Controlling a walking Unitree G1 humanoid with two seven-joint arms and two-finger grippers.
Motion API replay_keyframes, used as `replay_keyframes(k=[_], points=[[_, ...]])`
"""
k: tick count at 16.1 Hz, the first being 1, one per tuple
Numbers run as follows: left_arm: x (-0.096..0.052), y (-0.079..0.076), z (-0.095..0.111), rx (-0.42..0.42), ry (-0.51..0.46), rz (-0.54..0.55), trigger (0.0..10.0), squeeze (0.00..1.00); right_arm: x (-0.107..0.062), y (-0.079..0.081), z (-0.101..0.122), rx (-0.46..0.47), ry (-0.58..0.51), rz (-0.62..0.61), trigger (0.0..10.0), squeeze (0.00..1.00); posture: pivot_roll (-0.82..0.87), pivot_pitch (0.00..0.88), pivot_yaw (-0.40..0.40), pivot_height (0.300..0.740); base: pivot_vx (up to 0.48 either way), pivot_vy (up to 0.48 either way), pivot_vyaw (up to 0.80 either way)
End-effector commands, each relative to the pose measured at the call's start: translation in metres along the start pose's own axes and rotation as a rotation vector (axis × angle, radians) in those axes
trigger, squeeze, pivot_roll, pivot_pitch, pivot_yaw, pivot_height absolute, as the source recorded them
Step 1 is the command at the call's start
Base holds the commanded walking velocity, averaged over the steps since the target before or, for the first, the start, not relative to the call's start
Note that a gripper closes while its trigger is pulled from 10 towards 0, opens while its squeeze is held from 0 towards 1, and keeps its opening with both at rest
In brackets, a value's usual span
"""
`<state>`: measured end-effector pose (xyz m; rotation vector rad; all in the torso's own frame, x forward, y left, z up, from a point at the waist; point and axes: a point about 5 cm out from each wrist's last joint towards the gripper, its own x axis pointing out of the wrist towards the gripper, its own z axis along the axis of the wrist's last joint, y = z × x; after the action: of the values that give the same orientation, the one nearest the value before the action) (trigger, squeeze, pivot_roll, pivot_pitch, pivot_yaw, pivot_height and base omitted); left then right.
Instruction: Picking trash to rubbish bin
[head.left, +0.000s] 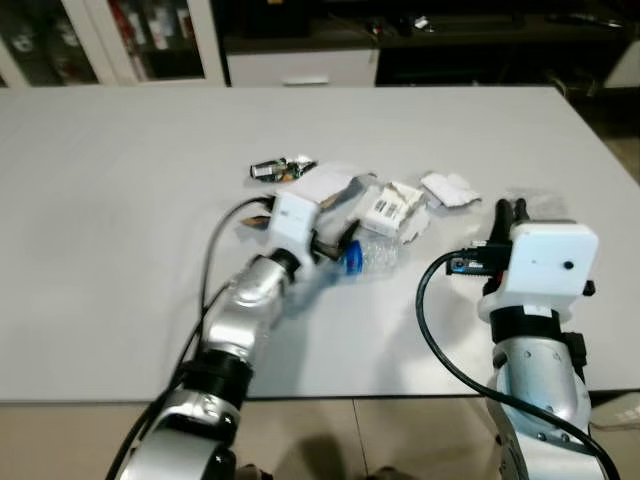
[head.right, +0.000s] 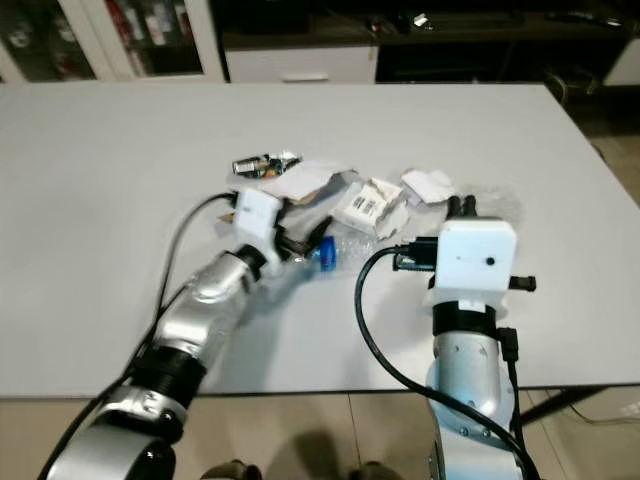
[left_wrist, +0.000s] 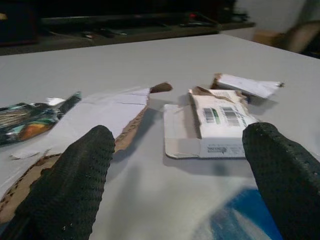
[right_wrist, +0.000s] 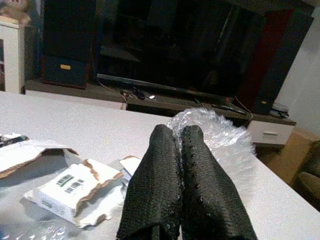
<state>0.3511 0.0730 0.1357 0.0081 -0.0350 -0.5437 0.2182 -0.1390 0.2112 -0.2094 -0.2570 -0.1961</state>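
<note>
bottle (head.left: 368, 256): left claw (head.left: 335, 245) partly covers | bubble wrap (right_wrist: 220, 135): half hidden behind right claw (right_wrist: 181, 145)

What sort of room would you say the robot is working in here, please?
Probably a living or dining room at home: a large white table strewn with torn packaging, a low dark TV unit with a big screen behind it, and glass-fronted cabinets along the wall.

I see the desk (head.left: 120, 200) lit evenly and bright from above, with soft shadows under my arms. The head views are somewhat blurred. In both wrist views the near black fingers (left_wrist: 70, 190) are sharp, and the far background is dark.
</note>
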Motion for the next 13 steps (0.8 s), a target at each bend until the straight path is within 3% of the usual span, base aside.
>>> replay_keyframes(k=[1,13], points=[[0.0051,-0.0093,0.0036,0.001,-0.011,-0.023,10.0,0.0,-0.0004,-0.0048,-0.001,-0.022,0.001,-0.018,10.0,0.0,0.01,0.106,0.012,0.74,0.0,-0.39,0.0],[0.0052,-0.0085,0.0042,0.001,-0.014,-0.013,10.0,0.0,-0.0003,-0.004,0.0007,-0.033,-0.007,-0.01,10.0,0.0,0.0,0.11,0.009,0.74,0.0,-0.386,0.0]])
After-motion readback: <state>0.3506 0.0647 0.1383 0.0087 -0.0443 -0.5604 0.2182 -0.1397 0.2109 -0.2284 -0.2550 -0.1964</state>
